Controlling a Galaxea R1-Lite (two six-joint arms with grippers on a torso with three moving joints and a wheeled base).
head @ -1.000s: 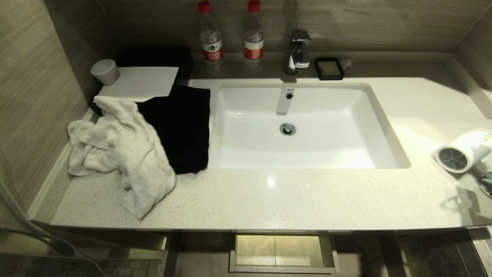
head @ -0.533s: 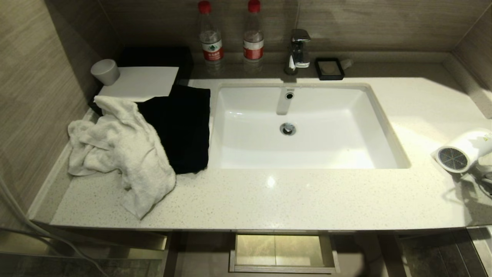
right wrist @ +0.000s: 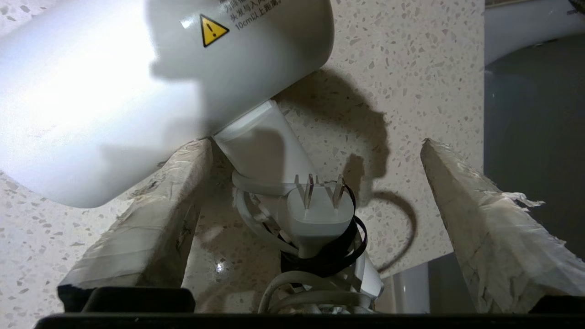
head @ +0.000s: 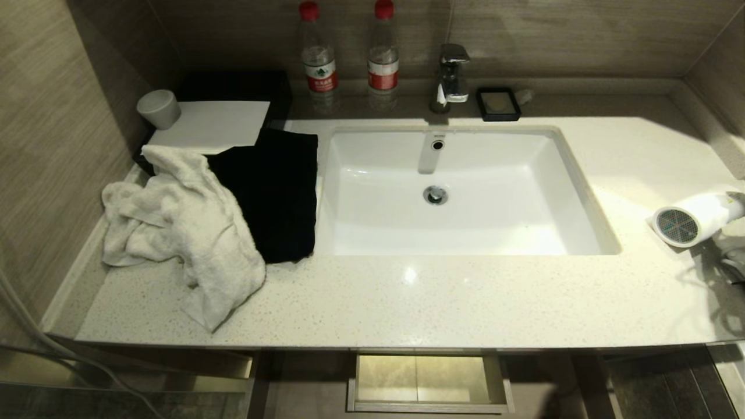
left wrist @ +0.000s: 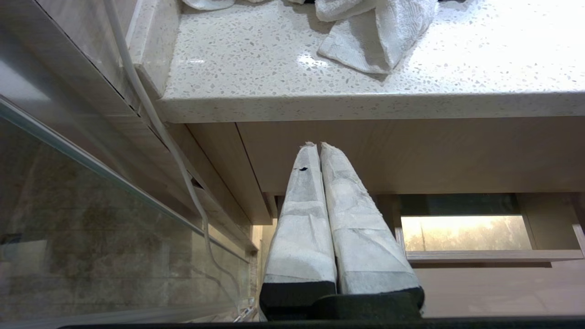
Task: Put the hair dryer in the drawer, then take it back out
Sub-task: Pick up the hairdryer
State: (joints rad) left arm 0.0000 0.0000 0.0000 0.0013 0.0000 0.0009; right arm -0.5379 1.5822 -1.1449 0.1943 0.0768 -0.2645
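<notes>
White hair dryer (right wrist: 137,91) lies on the countertop (right wrist: 402,68), its handle between the right gripper's (right wrist: 315,151) wide-spread, empty fingers (right wrist: 151,219).

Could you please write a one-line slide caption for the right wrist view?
Open right pincer straddling the hair dryer handle and plug on the counter.

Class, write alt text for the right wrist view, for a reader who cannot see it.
The right gripper is open, its two taped fingers straddling the folded handle and bundled cord and plug of the white hair dryer, which lies on the speckled countertop. One finger sits close against the dryer's barrel; the other stands clear to the side.
</notes>
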